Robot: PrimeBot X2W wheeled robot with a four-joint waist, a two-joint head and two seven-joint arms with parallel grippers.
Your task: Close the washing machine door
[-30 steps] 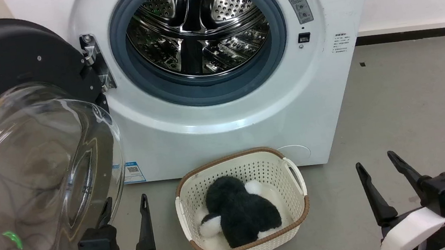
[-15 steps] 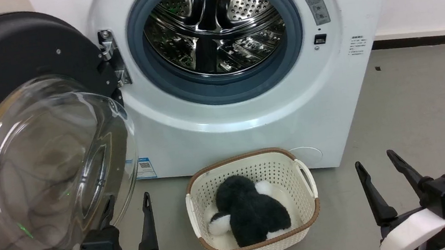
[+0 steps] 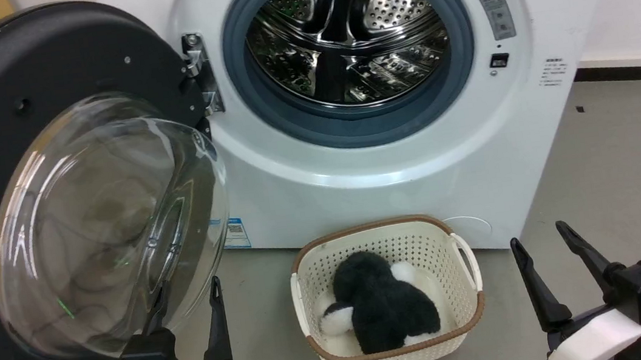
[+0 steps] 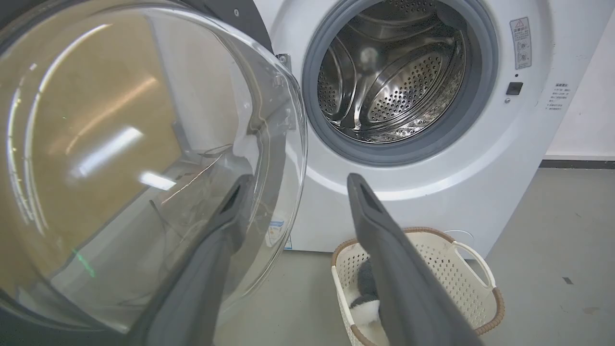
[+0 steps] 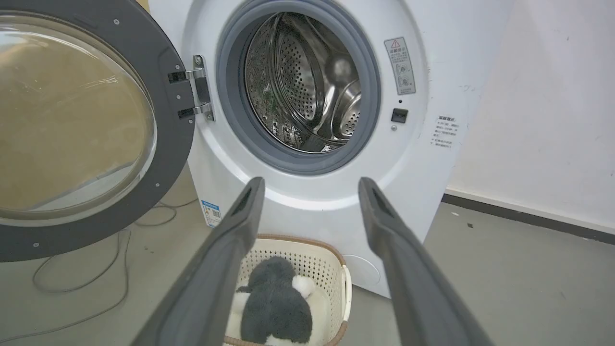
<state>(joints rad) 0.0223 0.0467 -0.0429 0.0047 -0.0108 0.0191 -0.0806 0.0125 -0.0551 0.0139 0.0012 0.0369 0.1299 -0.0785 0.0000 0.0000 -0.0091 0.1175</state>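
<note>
Door wide open here: the washing machine door (image 3: 87, 221) fills the left half of the head view, hanging upright off the hinge (image 3: 198, 72) at the left edge of the round opening, with its glass bowl bulging toward the lower middle. The washing machine (image 3: 395, 189) sits upper centre, its drum bare and shining. Left gripper (image 3: 189, 285) is at lower left, fingers spread and gripping nothing. One finger shows through the lower lip of the glass; touching or not, I cannot tell. Right gripper (image 3: 536, 233) is at lower right, also spread and empty. It's well apart from the door, with the basket (image 3: 466, 260) and its plush toy (image 3: 383, 313) between them. So the left arm is clearly nearer, and the door lies to its left. It looks like the swing must run rightward across the frame to the opening, pushed from the door's far face
</note>
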